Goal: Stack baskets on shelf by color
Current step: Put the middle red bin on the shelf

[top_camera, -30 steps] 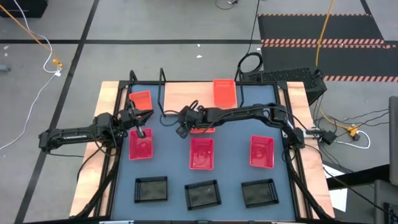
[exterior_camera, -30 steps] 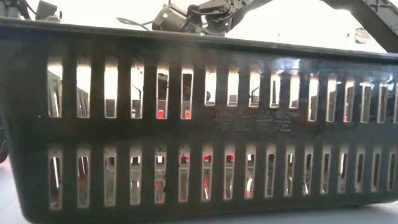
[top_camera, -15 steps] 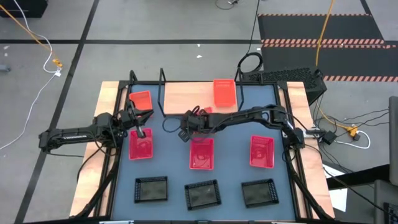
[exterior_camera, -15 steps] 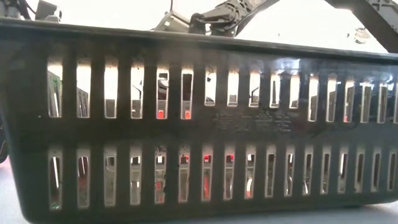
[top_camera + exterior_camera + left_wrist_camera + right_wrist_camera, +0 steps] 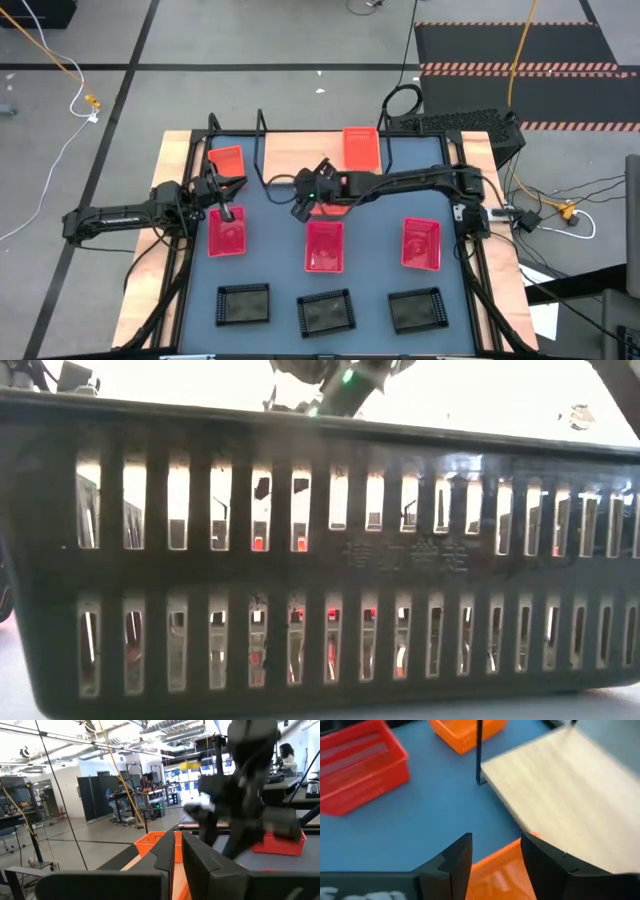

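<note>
High view: the right gripper (image 5: 303, 205) sits at frame centre, its fingers parted above an orange basket (image 5: 327, 204) lying on the blue tabletop (image 5: 278, 262) beside the wooden shelf (image 5: 300, 152). Another orange basket (image 5: 361, 147) rests on that shelf. The left gripper (image 5: 226, 211), jaws closed and empty, hovers at centre-left over a red basket (image 5: 228, 235).

Orange basket (image 5: 361, 147) on shelf (image 5: 300, 150); three red (image 5: 324, 246), three black (image 5: 324, 312) in rows.
</note>
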### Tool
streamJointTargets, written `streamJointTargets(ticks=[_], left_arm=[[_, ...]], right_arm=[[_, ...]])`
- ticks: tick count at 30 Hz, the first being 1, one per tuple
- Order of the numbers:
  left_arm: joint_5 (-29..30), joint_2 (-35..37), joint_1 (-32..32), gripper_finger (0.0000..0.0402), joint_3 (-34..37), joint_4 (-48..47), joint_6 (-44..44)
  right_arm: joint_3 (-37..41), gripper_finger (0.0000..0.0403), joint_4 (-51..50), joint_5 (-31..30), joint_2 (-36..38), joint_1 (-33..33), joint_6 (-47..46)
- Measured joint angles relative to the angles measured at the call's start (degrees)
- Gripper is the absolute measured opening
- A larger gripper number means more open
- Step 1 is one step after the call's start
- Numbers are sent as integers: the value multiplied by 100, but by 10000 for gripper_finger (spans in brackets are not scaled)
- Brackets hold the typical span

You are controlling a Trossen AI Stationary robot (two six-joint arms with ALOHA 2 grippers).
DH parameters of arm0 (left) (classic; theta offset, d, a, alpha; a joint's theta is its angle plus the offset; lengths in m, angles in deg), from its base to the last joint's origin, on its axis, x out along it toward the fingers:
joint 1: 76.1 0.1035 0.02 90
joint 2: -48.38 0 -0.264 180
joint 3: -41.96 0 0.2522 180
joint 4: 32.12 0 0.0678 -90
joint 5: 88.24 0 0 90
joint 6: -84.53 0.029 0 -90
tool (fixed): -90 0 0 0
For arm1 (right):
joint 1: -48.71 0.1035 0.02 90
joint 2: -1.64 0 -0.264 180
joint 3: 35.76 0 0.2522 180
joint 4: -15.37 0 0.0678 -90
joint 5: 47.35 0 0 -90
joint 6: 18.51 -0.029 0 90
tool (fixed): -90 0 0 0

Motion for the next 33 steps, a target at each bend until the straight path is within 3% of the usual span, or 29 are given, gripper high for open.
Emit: streamJointTargets(ticks=[3,6,10,16,21,33], left_arm=[[0,0,2,37,0,-41,-17],[0,2,0,37,0,-119,-38],[-2,2,-4,37,0,-167,-166],[-4,0,-7,37,0,-134,-293],[0,0,-5,37,2,-15,-236],[22,-37,4,37,4,12,-63]], right_arm=[[-10,162,-664,338,394,177,587],[135,162,-1209,1330,654,443,772],[750,162,-1029,2392,895,901,907],[1783,162,219,2463,1068,1593,1298],[2236,162,1102,2407,928,1807,1322],[2840,161,1273,3008,798,1431,999]])
